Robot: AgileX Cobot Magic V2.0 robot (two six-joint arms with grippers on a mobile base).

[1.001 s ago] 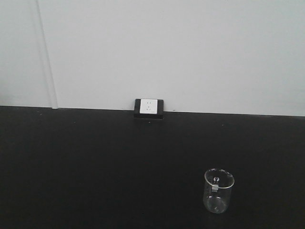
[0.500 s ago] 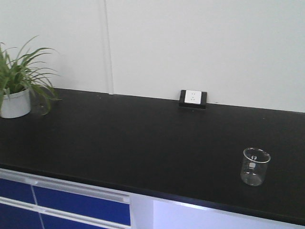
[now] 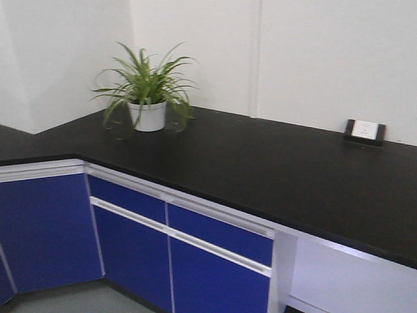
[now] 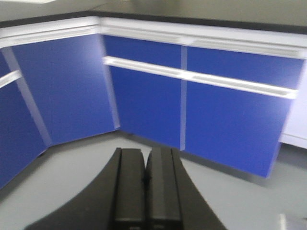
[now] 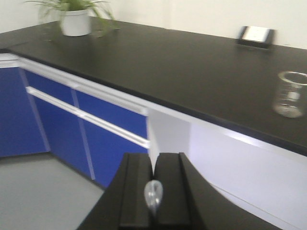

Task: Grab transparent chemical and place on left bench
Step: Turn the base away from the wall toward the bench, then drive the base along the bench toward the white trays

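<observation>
The transparent chemical is a clear glass beaker (image 5: 290, 94); it stands upright near the front edge of the black benchtop (image 5: 192, 67), at the far right of the right wrist view. It is out of the front view. The left bench (image 3: 16, 147) meets the long benchtop (image 3: 273, 163) at the corner, left of the plant. My right gripper (image 5: 153, 157) is shut, low in front of the cabinets and far from the beaker, with a small shiny glint at the seam. My left gripper (image 4: 145, 152) is shut on nothing, above the grey floor (image 4: 72, 177) facing blue cabinet doors (image 4: 144, 105).
A potted green plant (image 3: 146, 98) in a white pot stands near the benches' corner. A wall socket block (image 3: 365, 132) sits at the back right. Blue doors and drawers (image 3: 130, 241) run under the benchtop, and a white panel (image 5: 240, 167) lies below the beaker.
The front view has swung left and drawn back from the bench. The beaker has slid out of it on the right, while the plant, the corner and the cabinets have come in.
</observation>
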